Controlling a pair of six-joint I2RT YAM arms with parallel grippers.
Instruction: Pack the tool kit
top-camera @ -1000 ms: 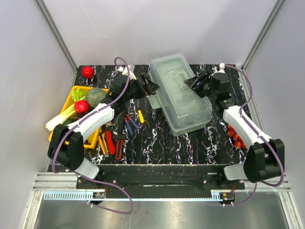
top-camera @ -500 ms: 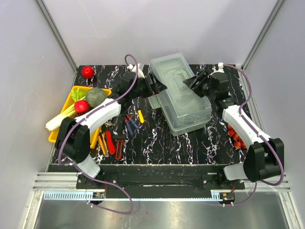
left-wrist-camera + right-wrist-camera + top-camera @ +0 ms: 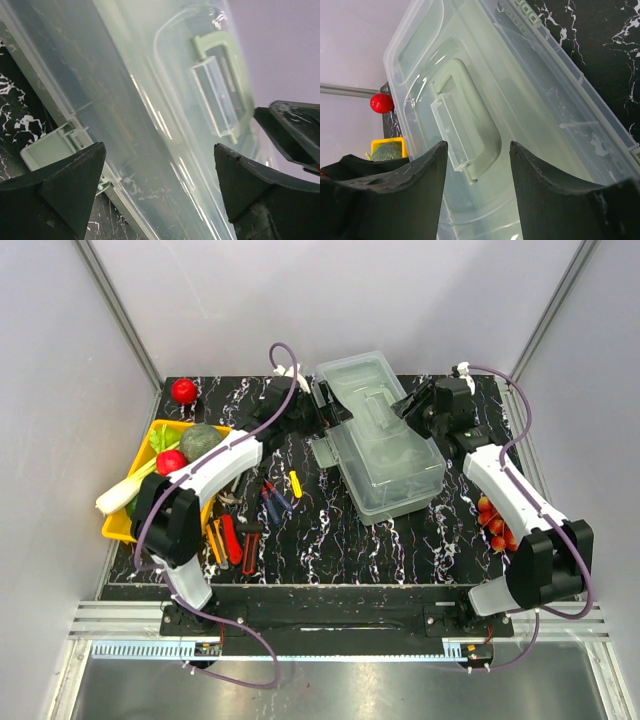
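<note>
Left fingers [image 3: 60, 185] nearer toolbox [image 3: 385, 455], interior indistinct

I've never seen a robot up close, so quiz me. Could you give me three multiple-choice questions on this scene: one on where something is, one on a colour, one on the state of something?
1. Where do the small hand tools lie, relative to the toolbox?
A) inside it
B) on the table, to its left
C) on top of its lid

2. What colour is the tray holding the vegetables?
A) yellow
B) blue
C) white

3. How is the left hand?
A) shut on a tool
B) shut on the lid handle
C) open, holding nothing

Answers:
1 B: the tools lie loose on the black tabletop beside the box.
2 A: its rim is plainly yellow.
3 C: its fingers stand wide apart with nothing between them.
</note>
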